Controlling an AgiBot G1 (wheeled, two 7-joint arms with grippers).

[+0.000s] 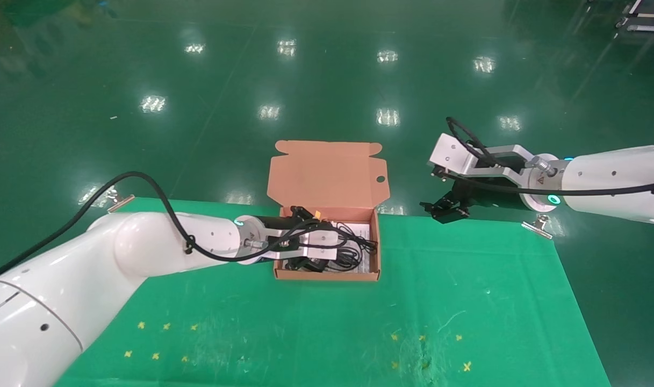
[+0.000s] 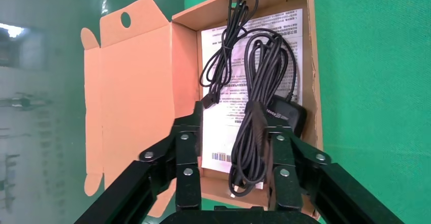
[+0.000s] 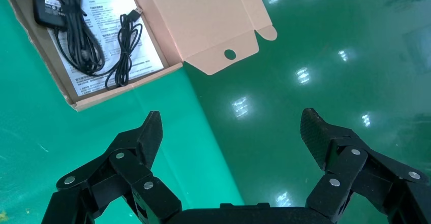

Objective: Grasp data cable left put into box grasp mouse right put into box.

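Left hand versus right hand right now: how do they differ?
The left hand is low over the box, while the right hand hangs by the table's far edge, to the right of the box. The left hand's fingers straddle a black cable bundle lying in the box, while the right hand has nothing between its fingers. Both hands are open and grip nothing.

Data cable and apparently the mouse lie inside open box

Glossy green floor reflecting ceiling lights.
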